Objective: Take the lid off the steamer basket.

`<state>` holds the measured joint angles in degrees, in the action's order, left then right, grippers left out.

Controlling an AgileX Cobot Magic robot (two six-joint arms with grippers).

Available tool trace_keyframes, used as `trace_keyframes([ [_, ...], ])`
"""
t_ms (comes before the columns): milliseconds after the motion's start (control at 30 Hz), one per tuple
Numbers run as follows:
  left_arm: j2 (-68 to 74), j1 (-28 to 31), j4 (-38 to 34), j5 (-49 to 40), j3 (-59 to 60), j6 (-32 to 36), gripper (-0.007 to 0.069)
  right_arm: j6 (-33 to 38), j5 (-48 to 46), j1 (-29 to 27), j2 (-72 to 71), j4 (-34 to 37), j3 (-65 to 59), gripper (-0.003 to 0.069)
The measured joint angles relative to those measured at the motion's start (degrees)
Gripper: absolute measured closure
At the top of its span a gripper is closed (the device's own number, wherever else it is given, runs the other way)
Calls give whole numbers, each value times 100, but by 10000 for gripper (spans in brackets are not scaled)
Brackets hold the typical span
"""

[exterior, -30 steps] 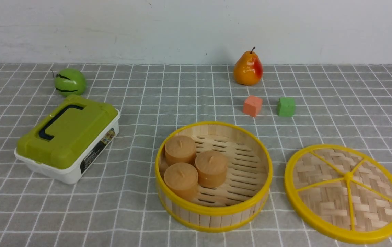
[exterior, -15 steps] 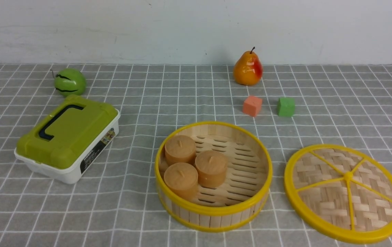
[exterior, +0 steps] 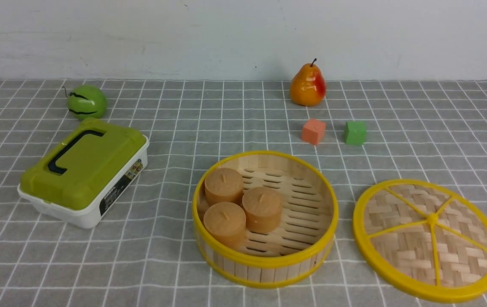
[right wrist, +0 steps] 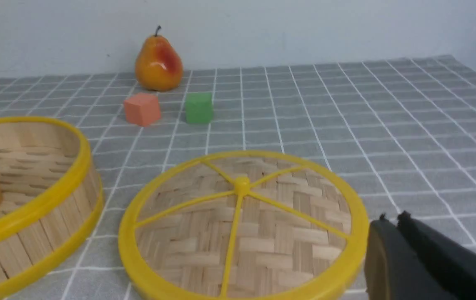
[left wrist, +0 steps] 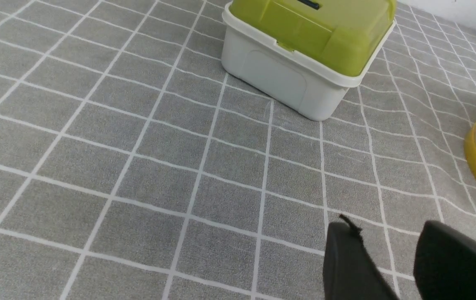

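The lid (exterior: 428, 240) lies flat on the grey checked cloth (exterior: 243, 128) at near right, just right of the basket (exterior: 265, 219) with a narrow strip of cloth showing between them; it is a round disc of pale woven bamboo inside a glossy yellow rim, with five thin yellow spokes meeting at a small knob in the centre. The basket is open, a shallow round tub of upright pale slats between yellow rings, with a slatted floor. Three tan cylinders (exterior: 243, 207) with short nubs on top stand packed together in its left half. Farther back, a coral cube (exterior: 314, 131) and a green cube (exterior: 355, 132) sit side by side, apart from each other, and beyond them a shiny orange-red pear (exterior: 308, 85) stands close to the wall. At left is a white rectangular box (exterior: 85, 172) with a smooth olive-green cover and dark handle, and a green ball (exterior: 86, 101) with dark stripes lies behind it. No arm shows in the front view. In the right wrist view the right gripper (right wrist: 393, 219) hangs just beyond the lid's right edge, its black fingers pressed nearly together, holding nothing. In the left wrist view the left gripper (left wrist: 384, 237) hovers over bare cloth nearer than the box, its fingers spread with a clear gap and empty.
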<state>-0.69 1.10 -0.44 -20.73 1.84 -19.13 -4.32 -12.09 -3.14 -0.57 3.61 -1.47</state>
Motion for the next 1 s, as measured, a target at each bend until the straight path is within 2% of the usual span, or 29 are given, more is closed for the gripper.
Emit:
trace_keyframes([
  [100, 0, 0, 0, 0, 0, 0, 386, -553, -518, 40, 0, -451, -6, 653],
  [200, 0, 0, 0, 0, 0, 0, 386, -691, -791, 186, 0, -532, 0, 648],
  [1000, 0, 0, 0, 0, 0, 0, 386, -637, -1015, 264, 0, -513, 44, 620],
])
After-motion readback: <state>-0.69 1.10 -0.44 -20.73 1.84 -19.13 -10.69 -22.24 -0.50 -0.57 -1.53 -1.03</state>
